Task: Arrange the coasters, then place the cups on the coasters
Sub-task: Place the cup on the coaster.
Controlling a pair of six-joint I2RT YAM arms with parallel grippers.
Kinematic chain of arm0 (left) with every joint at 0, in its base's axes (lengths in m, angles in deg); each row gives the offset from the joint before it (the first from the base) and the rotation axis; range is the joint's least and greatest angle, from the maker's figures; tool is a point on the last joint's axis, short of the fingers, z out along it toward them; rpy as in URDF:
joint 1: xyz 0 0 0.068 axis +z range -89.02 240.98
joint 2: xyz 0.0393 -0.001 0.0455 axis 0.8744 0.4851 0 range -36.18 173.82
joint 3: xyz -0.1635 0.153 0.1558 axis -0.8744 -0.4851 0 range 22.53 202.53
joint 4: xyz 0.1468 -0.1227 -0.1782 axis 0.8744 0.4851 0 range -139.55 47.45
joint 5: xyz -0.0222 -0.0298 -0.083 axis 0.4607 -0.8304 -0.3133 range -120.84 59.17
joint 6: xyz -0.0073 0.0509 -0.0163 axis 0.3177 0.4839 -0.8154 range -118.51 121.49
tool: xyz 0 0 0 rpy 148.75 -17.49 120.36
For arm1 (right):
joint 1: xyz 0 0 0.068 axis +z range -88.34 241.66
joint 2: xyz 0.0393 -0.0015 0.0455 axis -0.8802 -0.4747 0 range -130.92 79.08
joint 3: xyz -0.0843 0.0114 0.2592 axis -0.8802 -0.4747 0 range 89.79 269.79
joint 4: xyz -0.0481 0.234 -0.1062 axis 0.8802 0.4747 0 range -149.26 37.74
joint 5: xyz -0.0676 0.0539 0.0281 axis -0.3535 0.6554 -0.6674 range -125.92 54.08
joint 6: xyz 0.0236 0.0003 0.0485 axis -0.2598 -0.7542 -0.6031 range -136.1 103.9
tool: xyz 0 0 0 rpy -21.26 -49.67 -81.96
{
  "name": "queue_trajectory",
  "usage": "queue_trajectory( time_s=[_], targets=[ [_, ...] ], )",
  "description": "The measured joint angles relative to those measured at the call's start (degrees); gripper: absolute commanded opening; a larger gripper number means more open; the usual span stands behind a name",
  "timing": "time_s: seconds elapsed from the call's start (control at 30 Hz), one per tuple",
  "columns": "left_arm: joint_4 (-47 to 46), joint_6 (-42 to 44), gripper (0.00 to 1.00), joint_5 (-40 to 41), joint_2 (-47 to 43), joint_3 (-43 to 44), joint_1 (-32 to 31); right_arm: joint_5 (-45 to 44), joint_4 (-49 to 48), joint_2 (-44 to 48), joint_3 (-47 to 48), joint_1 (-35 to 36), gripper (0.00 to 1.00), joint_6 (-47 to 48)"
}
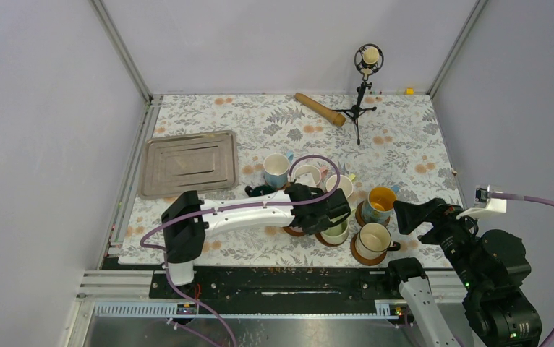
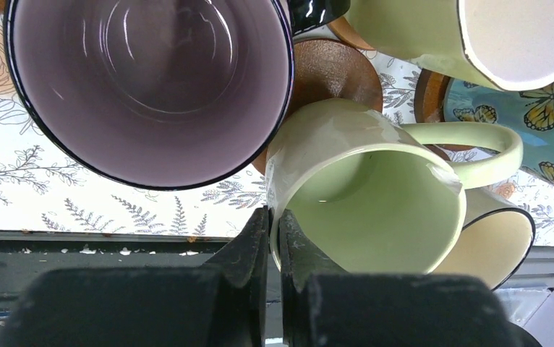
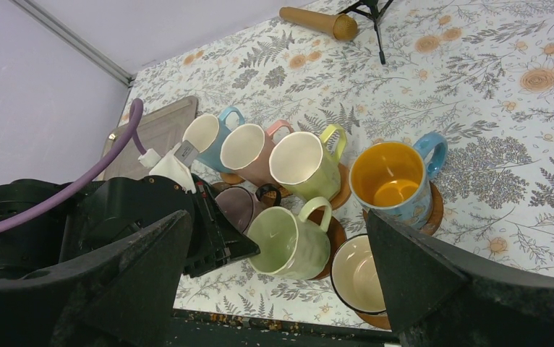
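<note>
Floral-print table (image 1: 404,144), mugs clustered near the front edge. Right gripper (image 1: 413,220) wide open, empty. Left gripper (image 2: 274,242) pinched on the rim of the tilted light green ceramic mug (image 2: 364,210). To finish, level the mug, centre it on the dark brown round wooden coaster (image 2: 332,69), and don't bump the glossy mauve mug (image 2: 151,87) just beside it.

Tablecloth (image 1: 404,144) is white with grey ferns, orange flowers. Blue butterfly mug (image 3: 393,181) at 3 o'clock is yellow inside, coasters (image 2: 332,69) brown.

- Plain pale grey walls (image 1: 43,108) beyond the left gripper (image 1: 333,215) and on both sides.
- Metal frame posts (image 1: 121,50) in the corners beyond.
- Fern-and-flower patterned tabletop (image 1: 404,144) beneath.
- Soft, even light.
</note>
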Motion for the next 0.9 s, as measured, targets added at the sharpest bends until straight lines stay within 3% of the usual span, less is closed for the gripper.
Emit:
queue_trajectory(
  time_s=[0.9],
  targets=[
    [1.27, 2.32, 0.04, 3.3, 2.49, 3.02, 0.02, 0.0, -0.02, 0.0, 0.07, 0.0, 0.99, 0.0]
  ],
)
